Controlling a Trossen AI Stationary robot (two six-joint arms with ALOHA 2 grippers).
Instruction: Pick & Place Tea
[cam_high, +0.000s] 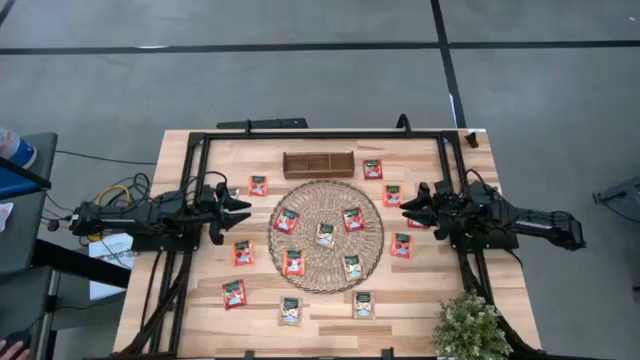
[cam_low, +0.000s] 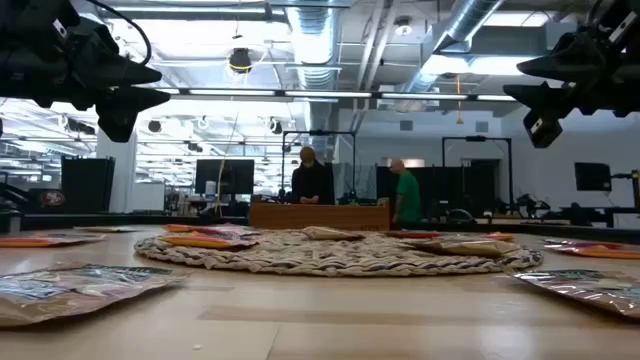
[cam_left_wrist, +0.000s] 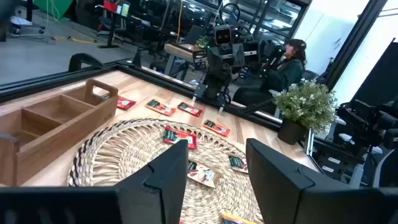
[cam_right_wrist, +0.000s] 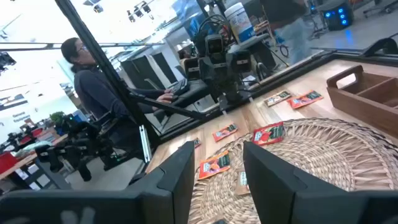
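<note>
Both tools, left (cam_high: 243, 208) and right (cam_high: 409, 208), hover open-fingered beside the mat (cam_high: 326, 236).

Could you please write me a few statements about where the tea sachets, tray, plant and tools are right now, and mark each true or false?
1. The wooden tray holds several tea sachets. False: its compartments look empty.
2. Some tea sachets lie on the woven mat, others on the bare table around it. True.
3. The left tool grips a red sachet. False: it hangs open above the table, holding nothing.
4. A potted plant stands at the table's near right corner. True.
5. The right tool is above the table, empty, beside the mat. True.
</note>
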